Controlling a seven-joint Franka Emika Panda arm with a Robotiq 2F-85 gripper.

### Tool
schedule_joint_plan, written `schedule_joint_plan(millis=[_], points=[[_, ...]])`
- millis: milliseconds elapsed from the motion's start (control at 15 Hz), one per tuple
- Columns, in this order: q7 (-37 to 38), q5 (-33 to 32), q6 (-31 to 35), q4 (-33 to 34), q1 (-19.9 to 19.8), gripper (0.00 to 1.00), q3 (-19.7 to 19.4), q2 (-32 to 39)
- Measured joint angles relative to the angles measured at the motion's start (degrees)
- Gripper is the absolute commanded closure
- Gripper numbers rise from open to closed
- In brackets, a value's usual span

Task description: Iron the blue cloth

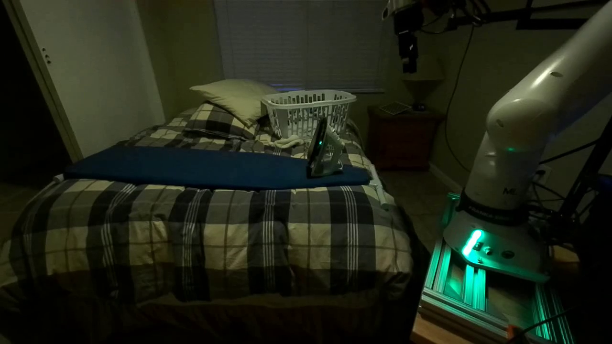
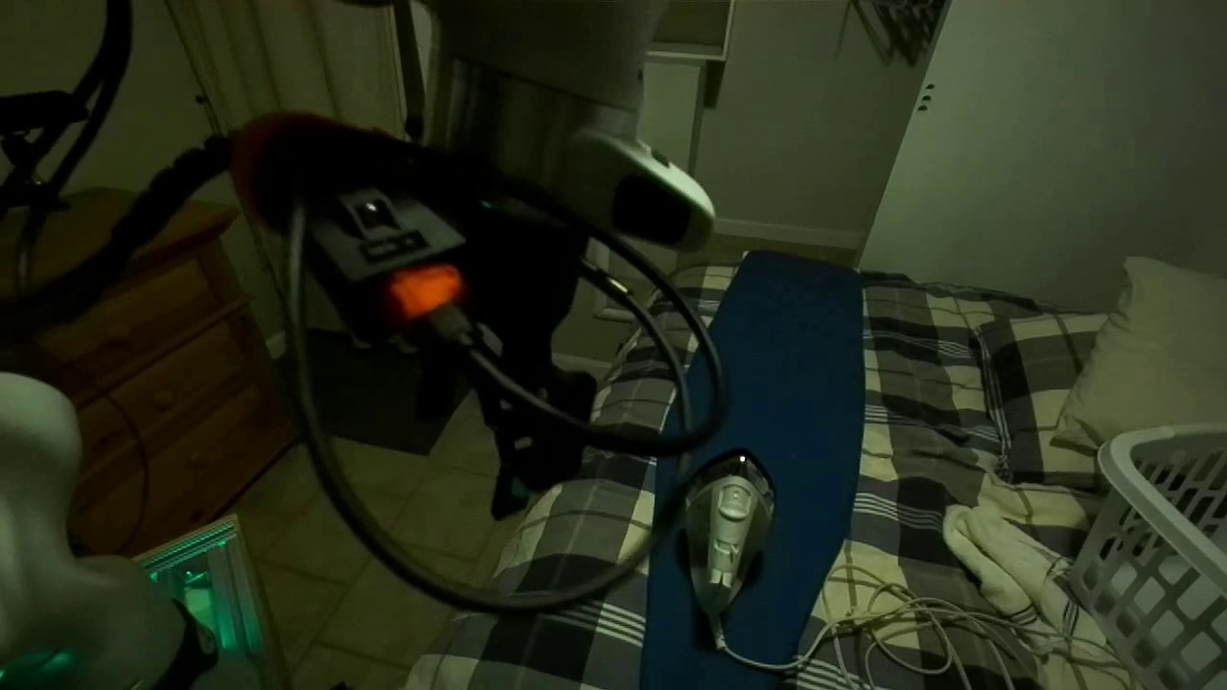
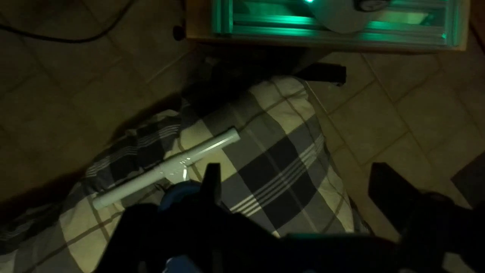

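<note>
While the gripper [image 3: 296,165] hangs empty, jaws apart, align it with the handle [image 2: 733,508] of the upright iron [image 1: 321,152] before closing above the blue cloth [image 1: 201,165].

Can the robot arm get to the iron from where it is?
Probably yes: the gripper is open, with nothing seen between it and the iron, which stands on the blue cloth toward the end nearer the robot's base.

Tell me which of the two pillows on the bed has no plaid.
The pale pillow, lying partly over the plaid pillow. Its visible side is plain, while the other carries dark and light checks like the bedspread.
</note>
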Motion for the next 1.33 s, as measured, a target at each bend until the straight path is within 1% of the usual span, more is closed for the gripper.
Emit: schedule_joint_plan(millis=[200,400,600,800,867,933,1067,1333], points=[[-7.85,-7.23,6.67,-0.18,-0.13,0.00,-2.23,4.18],[-14.60,-9.48,17.67,-1.41,-0.14,0.00,-3.56,7.67],[-19.29,-7.77,29.80,-4.48,-0.14,0.00,-4.43,10.21],[-23.96,-0.26,38.76,-7.71,-0.12,0.00,-5.48,12.45],[-25.59,2.53,40.64,-8.47,-0.12,0.00,-5.78,13.32],[-25.99,3.06,41.19,-8.78,-0.39,0.00,-5.61,14.03],[-25.93,3.06,41.19,-8.74,-1.03,0.00,-4.82,14.31],[-25.97,3.06,41.87,-8.68,-1.52,0.00,-4.53,14.39]])
